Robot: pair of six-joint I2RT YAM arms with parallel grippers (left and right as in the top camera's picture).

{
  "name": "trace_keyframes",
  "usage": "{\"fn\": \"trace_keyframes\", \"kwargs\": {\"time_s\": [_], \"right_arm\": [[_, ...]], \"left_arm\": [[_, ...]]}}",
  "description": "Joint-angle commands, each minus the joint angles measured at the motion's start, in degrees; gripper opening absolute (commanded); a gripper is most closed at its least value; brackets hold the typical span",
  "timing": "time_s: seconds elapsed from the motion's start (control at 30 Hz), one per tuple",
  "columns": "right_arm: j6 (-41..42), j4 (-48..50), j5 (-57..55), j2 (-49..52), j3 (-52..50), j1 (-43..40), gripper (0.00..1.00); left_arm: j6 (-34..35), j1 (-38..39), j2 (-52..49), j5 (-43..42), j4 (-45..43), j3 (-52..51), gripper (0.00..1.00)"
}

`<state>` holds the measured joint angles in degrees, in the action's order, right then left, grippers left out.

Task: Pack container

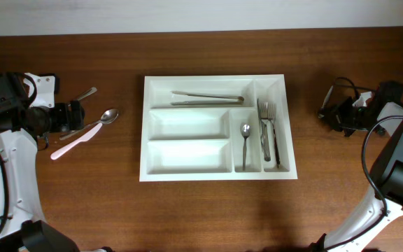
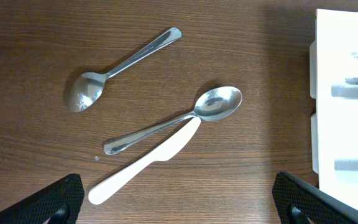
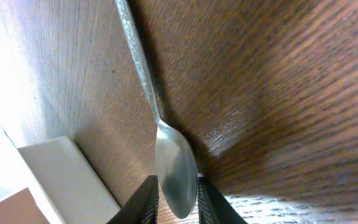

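The white cutlery tray [image 1: 187, 155] lies in the middle of the table. It holds long utensils [image 1: 208, 98] in the top compartment, a spoon [image 1: 245, 140] in one narrow slot and forks [image 1: 266, 129] in the other. My left gripper [image 1: 75, 112] is open and empty over two loose spoons [image 2: 197, 115] [image 2: 114, 68] and a white plastic knife [image 2: 151, 160] left of the tray. My right gripper [image 1: 327, 112] is to the right of the tray. It is partly open at the bowl of a metal spoon [image 3: 174, 165], whose handle points away across the wood.
The tray's left edge [image 2: 347, 93] shows at the right of the left wrist view. A white block-like edge [image 3: 67, 177] shows low left in the right wrist view. The table's far edge meets a pale wall [image 1: 201, 14].
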<state>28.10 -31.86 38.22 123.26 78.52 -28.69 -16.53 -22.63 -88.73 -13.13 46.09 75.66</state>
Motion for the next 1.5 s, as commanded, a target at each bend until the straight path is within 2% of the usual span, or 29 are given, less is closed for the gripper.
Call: {"fn": "trace_keyframes", "kwargs": {"time_s": [0.0,0.17,0.27,0.53,1.47], "right_arm": [[1.4,-0.61,-16.28,4.74,-3.32,-0.98,0.22],[2.54,0.07,-18.14,4.74,-3.32,-0.98,0.22],[2.69,1.38,-18.16,4.79,-3.37,-0.96,0.26],[3.98,1.9,-17.86,5.31,-3.37,-0.96,0.26],[3.48,0.83,-6.69,8.37,-5.62,-0.92,0.25]], "left_arm": [[-0.7,-0.15,-0.42,-0.61,-0.02,1.09,0.99],[-0.7,-0.15,-0.42,-0.61,-0.02,1.09,0.99],[-0.7,-0.15,-0.42,-0.61,-0.02,1.09,0.99],[-0.7,-0.15,-0.42,-0.61,-0.02,1.09,0.99],[-0.7,-0.15,-0.42,-0.61,-0.02,1.09,0.99]]}}
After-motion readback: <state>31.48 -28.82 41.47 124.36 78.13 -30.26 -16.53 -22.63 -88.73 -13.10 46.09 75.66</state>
